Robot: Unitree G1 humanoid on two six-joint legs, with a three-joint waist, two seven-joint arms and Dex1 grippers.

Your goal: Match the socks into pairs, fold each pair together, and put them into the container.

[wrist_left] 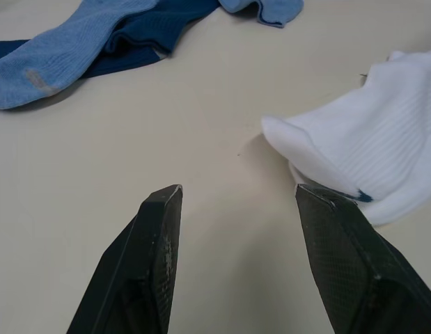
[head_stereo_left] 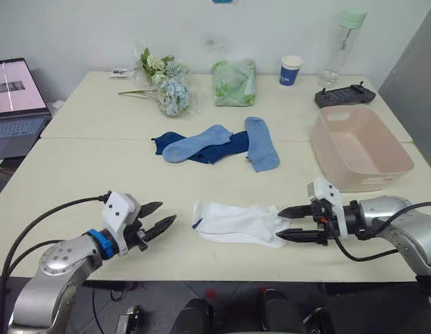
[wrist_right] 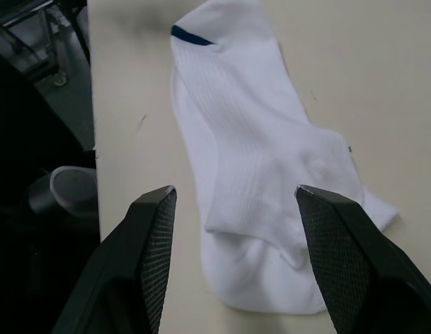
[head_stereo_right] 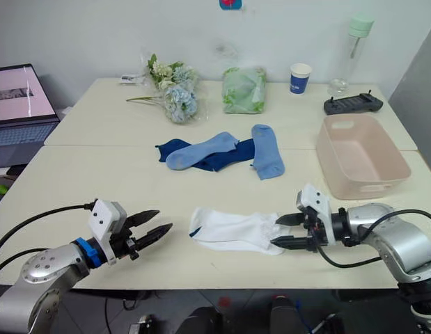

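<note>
The left tool (head_stereo_left: 158, 225) hovers low over the counter (head_stereo_left: 76, 167) with its 2 fingers spread and nothing between them, pointing at the near end of the white socks (head_stereo_left: 237, 223), close to it but apart. Those 2 white socks lie one on the other near the front edge, already matched as a pair. Farther back, near the middle of the counter, the light blue socks (head_stereo_left: 201, 142) and the dark navy socks (head_stereo_left: 225, 147) lie in a loose overlapping heap, not yet sorted. At the other end of the white pair, the right tool (head_stereo_left: 293, 223) also stands open, its fingertips straddling the toe end of the socks without having pinched them. Beyond it on the right sits the pink container (head_stereo_left: 360, 147), with nothing inside it.

The step in hand looks to be folding the white pair. Next, the right tool probably needs to pinch both layers at its end and carry them over toward the left tool's end, while the left tool pins or grips its end so the pair stays stacked.
</note>
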